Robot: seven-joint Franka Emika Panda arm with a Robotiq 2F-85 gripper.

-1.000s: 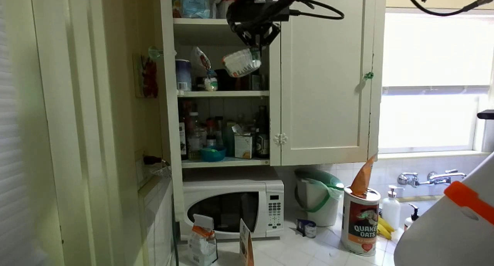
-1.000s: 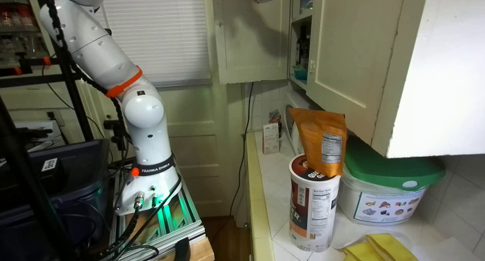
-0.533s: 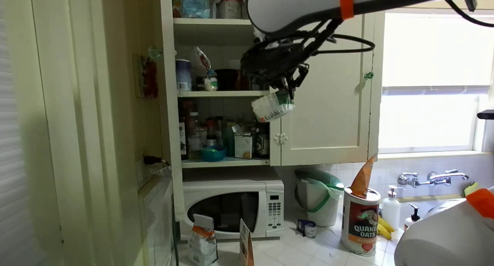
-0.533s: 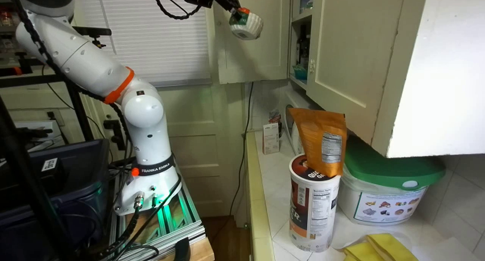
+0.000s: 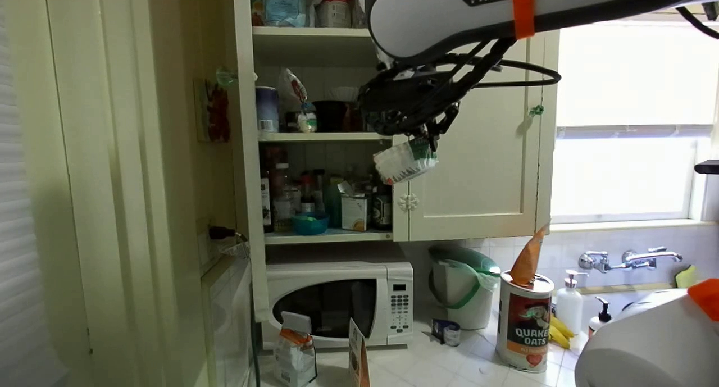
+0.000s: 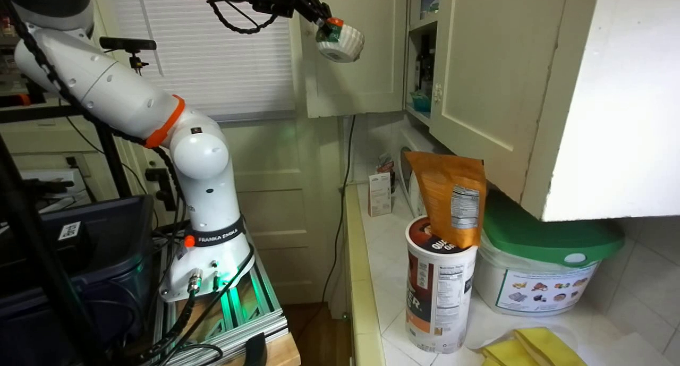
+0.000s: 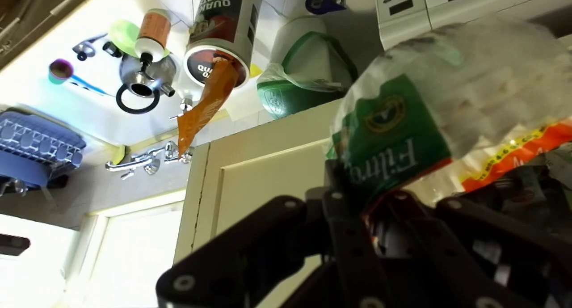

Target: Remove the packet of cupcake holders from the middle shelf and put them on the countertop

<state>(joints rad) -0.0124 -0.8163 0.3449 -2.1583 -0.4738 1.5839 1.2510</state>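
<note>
The packet of cupcake holders (image 5: 400,163) is a pale ribbed bundle in clear wrap with a green label and an orange band. It also shows in an exterior view (image 6: 348,43) and, large, in the wrist view (image 7: 469,75). My gripper (image 5: 429,140) is shut on the packet's green-labelled edge; its jaws in the wrist view (image 7: 364,187) are partly hidden by the wrap. The packet hangs tilted in the air, in front of the cupboard, lower than the middle shelf (image 5: 326,136) in that view. The pale tiled countertop (image 5: 427,370) lies well below it.
A white microwave (image 5: 337,303) stands under the cupboard. On the counter are a Quaker Oats canister (image 5: 523,325) with an orange pouch (image 6: 451,196) on top, a green-lidded bucket (image 6: 536,281), a bag (image 5: 295,353) and a box (image 6: 380,195). A closed cupboard door (image 5: 477,123) is beside the packet.
My gripper has carried the packet down and away from the front of the middle shelf, mostly in the first half second. The arm has drawn back; the packet stays gripped.
</note>
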